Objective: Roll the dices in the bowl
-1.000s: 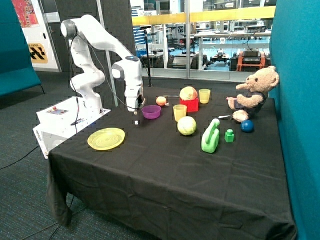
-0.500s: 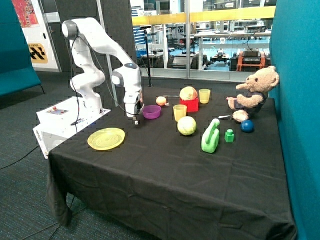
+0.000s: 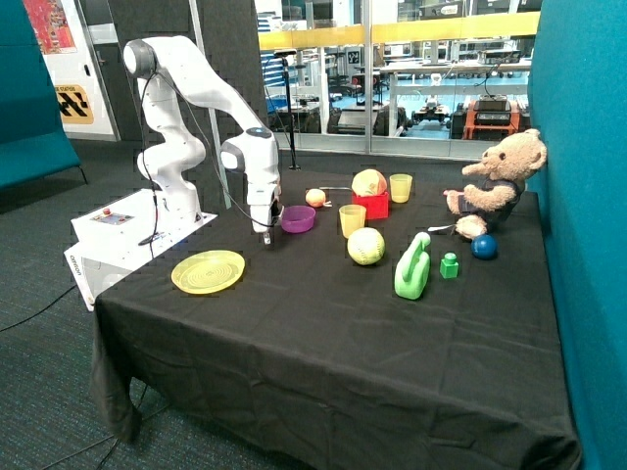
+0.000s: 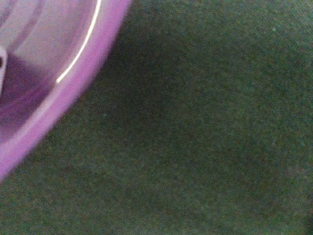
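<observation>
The purple bowl [image 3: 298, 218] stands on the black cloth toward the back of the table. My gripper [image 3: 265, 235] is low at the cloth, right beside the bowl on the side toward the yellow plate. A small white die shows at my fingertips in the outside view. The wrist view shows the bowl's rim and wall [image 4: 58, 98] close up beside bare black cloth [image 4: 205, 127]. A small pale edge [image 4: 1, 73] shows inside the bowl at the picture's border. I cannot tell whether it is a die.
A yellow plate [image 3: 208, 271] lies near the robot's base. A yellow cup [image 3: 352, 219], a yellow-green ball [image 3: 366, 246], a red block [image 3: 370, 206], a green jug [image 3: 412, 267], a green block [image 3: 449, 265], a blue ball [image 3: 484, 246] and a teddy bear [image 3: 500, 181] stand beyond the bowl.
My gripper came down from above to the cloth beside the bowl. A tiny white die lay under it on the cloth a second ago and still shows at my fingertips.
</observation>
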`<move>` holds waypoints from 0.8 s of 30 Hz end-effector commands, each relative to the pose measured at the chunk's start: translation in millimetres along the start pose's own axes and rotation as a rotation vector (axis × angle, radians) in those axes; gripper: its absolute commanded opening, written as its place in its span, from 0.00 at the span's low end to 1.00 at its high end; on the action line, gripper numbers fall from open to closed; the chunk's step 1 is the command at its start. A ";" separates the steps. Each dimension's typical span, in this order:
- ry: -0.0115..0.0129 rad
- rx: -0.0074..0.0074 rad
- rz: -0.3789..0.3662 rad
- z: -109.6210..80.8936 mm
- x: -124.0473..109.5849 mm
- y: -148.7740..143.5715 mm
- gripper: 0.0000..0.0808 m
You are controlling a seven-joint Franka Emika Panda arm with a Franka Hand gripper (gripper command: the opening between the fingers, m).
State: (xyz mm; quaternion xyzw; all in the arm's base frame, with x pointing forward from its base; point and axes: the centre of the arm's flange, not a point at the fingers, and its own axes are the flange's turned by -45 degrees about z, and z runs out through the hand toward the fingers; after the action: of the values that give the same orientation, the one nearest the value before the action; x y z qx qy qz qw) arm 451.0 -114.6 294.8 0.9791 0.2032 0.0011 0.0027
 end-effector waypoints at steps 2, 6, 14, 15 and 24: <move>-0.0008 0.0057 -0.070 3.3 4.3 1.0 0.66; -0.0008 0.0057 -0.075 5.5 3.0 2.1 0.66; -0.0008 0.0057 -0.074 13.8 -3.6 4.2 0.65; -0.0008 0.0057 -0.076 14.7 -4.3 4.6 0.65; -0.0008 0.0057 -0.084 20.5 -2.3 7.1 0.62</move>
State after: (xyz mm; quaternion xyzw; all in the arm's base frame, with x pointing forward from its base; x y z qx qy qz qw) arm 451.5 -121.1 280.2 0.9710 0.2390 -0.0011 -0.0004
